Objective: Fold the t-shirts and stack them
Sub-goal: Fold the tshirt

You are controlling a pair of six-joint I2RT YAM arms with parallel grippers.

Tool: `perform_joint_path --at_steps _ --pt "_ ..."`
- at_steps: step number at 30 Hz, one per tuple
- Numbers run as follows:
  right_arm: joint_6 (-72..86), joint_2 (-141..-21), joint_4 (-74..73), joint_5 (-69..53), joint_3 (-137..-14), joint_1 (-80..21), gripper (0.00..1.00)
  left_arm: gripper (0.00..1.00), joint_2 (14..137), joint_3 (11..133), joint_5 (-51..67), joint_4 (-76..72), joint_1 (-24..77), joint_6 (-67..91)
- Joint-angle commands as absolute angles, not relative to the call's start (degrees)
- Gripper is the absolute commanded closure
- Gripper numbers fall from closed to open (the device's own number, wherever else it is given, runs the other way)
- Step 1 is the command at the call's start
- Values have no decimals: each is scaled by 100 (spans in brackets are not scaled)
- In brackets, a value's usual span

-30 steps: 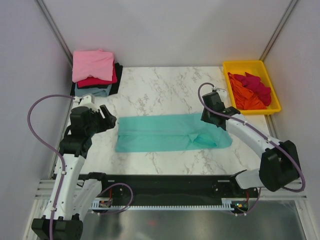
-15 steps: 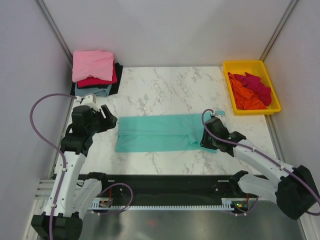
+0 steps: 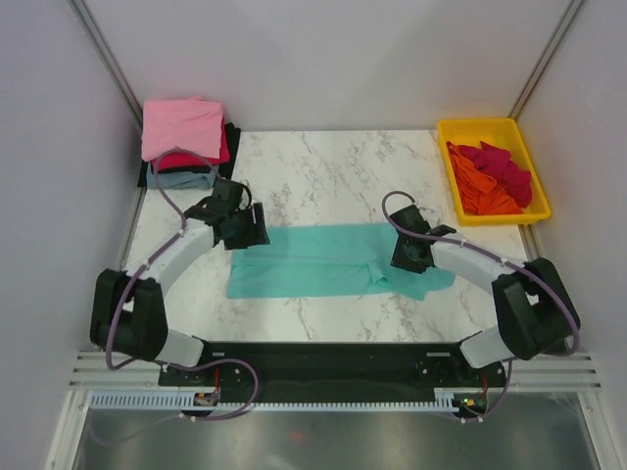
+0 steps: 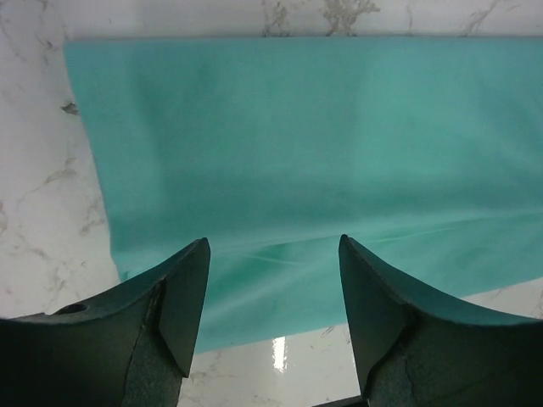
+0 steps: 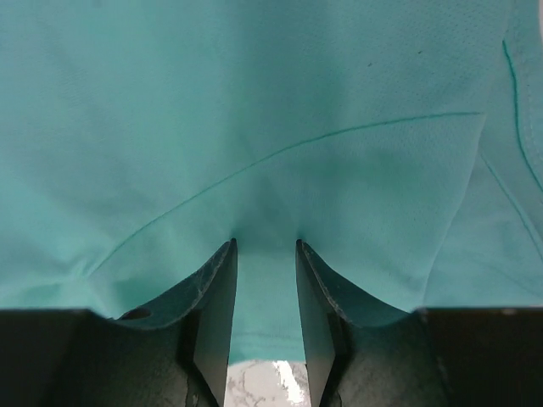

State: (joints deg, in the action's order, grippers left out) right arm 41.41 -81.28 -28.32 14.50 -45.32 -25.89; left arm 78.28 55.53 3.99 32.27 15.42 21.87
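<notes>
The teal shirt point(image 3: 313, 259) lies folded into a long band across the middle of the marble table point(image 3: 323, 166). The left gripper point(image 3: 240, 227) hovers over the band's far left corner. In the left wrist view its fingers point(image 4: 182, 297) stand wide apart above the cloth with nothing between them. The right gripper point(image 3: 407, 257) rests on the right part of the teal shirt, its jaws narrow. In the right wrist view the cloth lies smooth at the fingertips point(image 5: 225, 263), but whether they pinch it cannot be told. A stack of folded shirts point(image 3: 186, 157), a pink shirt point(image 3: 181, 127) on top, sits at the far left corner. Loose orange and crimson shirts point(image 3: 490, 176) fill the yellow tray point(image 3: 475, 124) at the far right.
</notes>
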Motion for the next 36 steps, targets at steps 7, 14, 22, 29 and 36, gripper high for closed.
perform_joint_path --at_steps 7,14,22,29,36 --pt "3683 -10175 -2399 915 -5711 -1882 56 30 10044 5678 561 2619 1749 2900" --pt "3375 -11494 -2653 212 -7380 -1494 53 32 9756 5222 746 2514 1994 2962" --pt "3164 -13646 -3305 -316 -10726 -1652 47 32 8615 3825 1502 1443 3127 4155" --pt "3067 -15072 -3147 -1300 -12909 -1915 39 32 8787 3505 1416 273 4778 5475" --pt "3208 -15591 -2462 -1758 -13149 -1986 36 32 9193 4122 1345 325 5431 5809"
